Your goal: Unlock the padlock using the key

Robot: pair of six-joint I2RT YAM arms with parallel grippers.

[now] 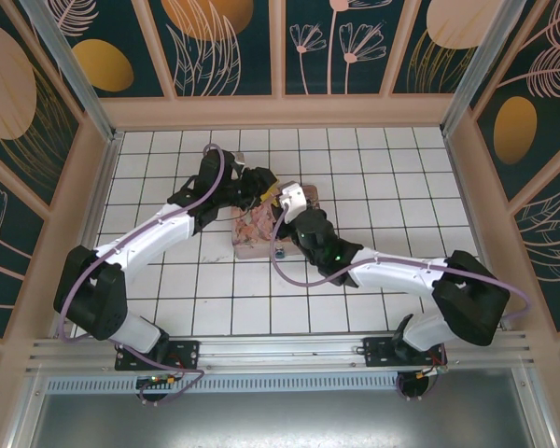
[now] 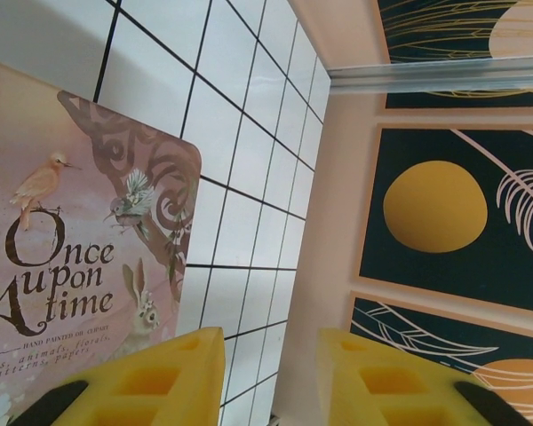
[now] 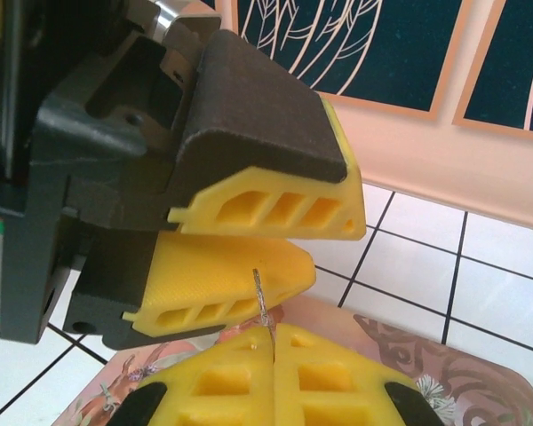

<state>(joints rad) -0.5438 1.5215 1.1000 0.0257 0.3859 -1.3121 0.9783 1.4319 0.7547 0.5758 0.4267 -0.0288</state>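
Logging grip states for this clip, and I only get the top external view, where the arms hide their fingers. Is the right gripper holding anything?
Observer: Yes; in the right wrist view the right gripper is shut, pinching a thin metal sliver, seemingly the key.
Operator: And the other one?
Observer: In the left wrist view the left gripper has its jaws apart, with nothing between them.
Operator: What lies beside it?
Observer: The tin, its lid reading "Once upon a time".

Key (image 3: 261,300) mostly hidden between right claw (image 3: 274,335) fingers; padlock (image 1: 279,253) too small for detail.
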